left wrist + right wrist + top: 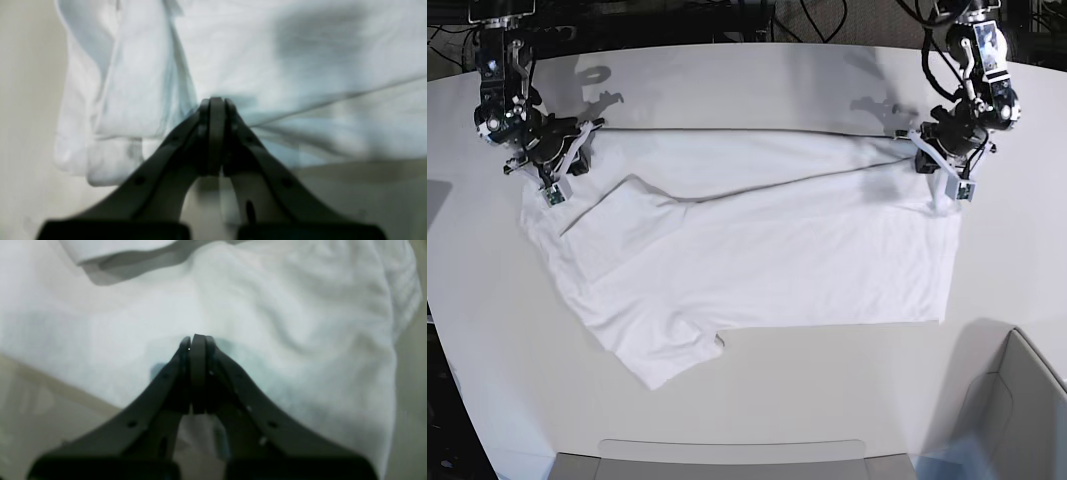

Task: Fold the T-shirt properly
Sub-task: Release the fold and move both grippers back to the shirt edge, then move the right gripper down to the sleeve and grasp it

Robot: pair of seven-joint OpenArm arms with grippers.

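A broad, smooth white tabletop (757,90) with a curved far edge fills nearly the whole base view. Behind it, along the top of the frame, the room is dark, with black cables and frame parts. At the lower right corner stands a pale grey open box (1012,410), and a flat grey panel (732,455) runs along the bottom edge.

A plain white short-sleeved cotton T-shirt (757,260) lies spread across the middle of the table, wrinkled, with one sleeve pointing toward the lower left. Its upper edge is lifted and stretched into a taut line running from upper left to upper right, casting a thin dark shadow on the table behind it.

The black left gripper (939,165) sits at the upper right of the base view, its fingers pressed together and pinching the shirt's edge there; its wrist view shows cloth bunched at the closed tips, with folded layers hanging at the frame's left.

The black right gripper (565,158) sits at the upper left, fingers likewise clamped on the shirt's edge; its wrist view shows rumpled fabric spreading beyond the closed tips.
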